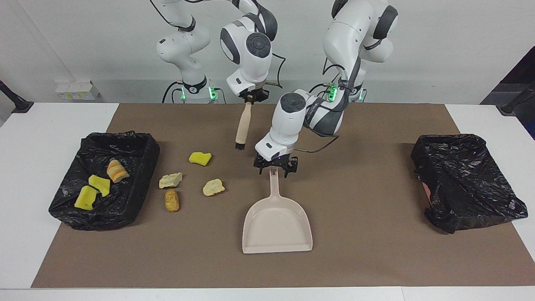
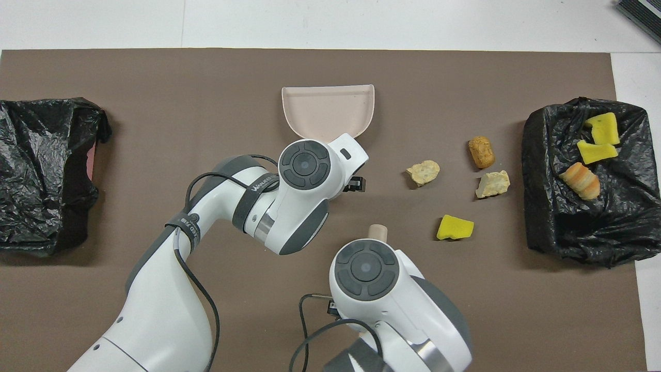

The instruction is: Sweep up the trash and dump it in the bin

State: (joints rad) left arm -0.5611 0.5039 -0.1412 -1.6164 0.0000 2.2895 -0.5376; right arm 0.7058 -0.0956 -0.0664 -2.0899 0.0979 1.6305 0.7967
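Facing view: three scraps (image 1: pixel 100 186) are binned; four scraps (image 1: pixel 192 179) are left nearer the dustpan (image 1: pixel 277 217), over whose handle the left gripper (image 1: pixel 276 165) is spread; the brush (image 1: pixel 243 124) is pinched by the right gripper (image 1: pixel 250 97).

White wall (image 1: pixel 439 50), brown-matted table (image 1: pixel 376 259)

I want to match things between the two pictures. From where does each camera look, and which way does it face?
Facing view: high across the table, looking at the robots; both arms are cut off at the top.
Overhead view: above the robots' end, looking steeply down; wrists and forearms show.
Both share the dustpan, left gripper over its handle, right gripper holding the brush.
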